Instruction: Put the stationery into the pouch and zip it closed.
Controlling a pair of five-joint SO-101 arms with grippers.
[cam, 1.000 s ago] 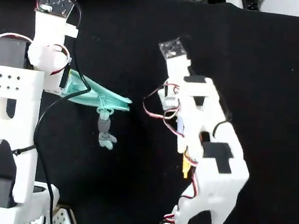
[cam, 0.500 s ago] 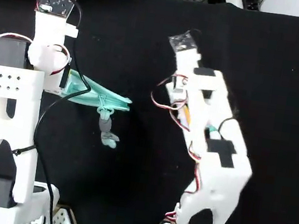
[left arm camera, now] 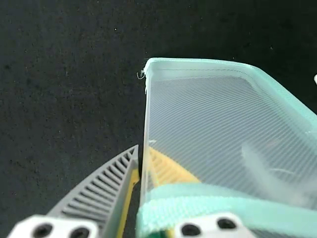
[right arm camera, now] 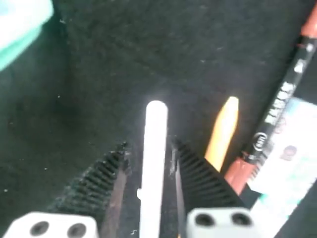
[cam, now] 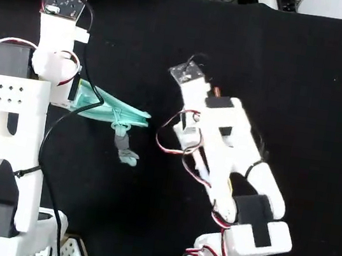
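right gripper (right arm camera: 148, 147) is open around white pen (right arm camera: 156, 116); left gripper (left arm camera: 144, 154) holds pouch (left arm camera: 213, 124)

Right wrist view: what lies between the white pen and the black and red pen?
An orange stick lies between the white pen and the black-and-red pen, on the black cloth, in the right wrist view.

One pouch (left arm camera: 213, 124), two pens (right arm camera: 154, 148), one crayon and two arms (cam: 12, 111)

Black-clothed table (cam: 319, 86). Lying on it, close together: orange crayon (right arm camera: 223, 130), dark pen (right arm camera: 280, 106) with reddish ends just beside it, pale printed packet (right arm camera: 292, 166) touching the pen.
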